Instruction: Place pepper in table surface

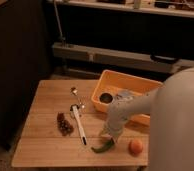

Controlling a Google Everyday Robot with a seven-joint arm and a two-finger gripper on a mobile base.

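**ITEM 1: pepper** (103, 147). Slim, green, slightly curved. Lying flat on table (46, 148), close to front edge, approx. 5 o'clock from tabletop centre. Long axis approx. 8-to-2 o'clock. Upper (2 o'clock) end tucked right under gripper. Stem end vs. tip: can't tell.

**ITEM 2: gripper** (108, 136). Single arm, extends in from 3 o'clock side, wrist bent down, tips directly over pepper's 2 o'clock end. Fingers spread wide, nothing clamped betw. them. Pepper looks to rest on the wood by its own weight. Contact betw. tips and pepper: can't tell, too close to separate.

**KEY RELATION:** pepper at approx. 7 o'clock from tips, just beside and below, body running off toward 8. Judged: grasp still to come. Next move prob. closing the fingers on the pepper.

**NEARBY:**
- Orange fruit (136, 146) at 3 o'clock of pepper, near but apart.
- White-handled utensil (80, 129) at 10 o'clock, near, not touching.
- Grapes (65, 124) further out, 9–10 o'clock.
- Yellow bin (121, 80) at 12–1 o'clock, behind wrist.

**RISK (judged):** finger catching pepper on the way down and shifting it toward the front edge.
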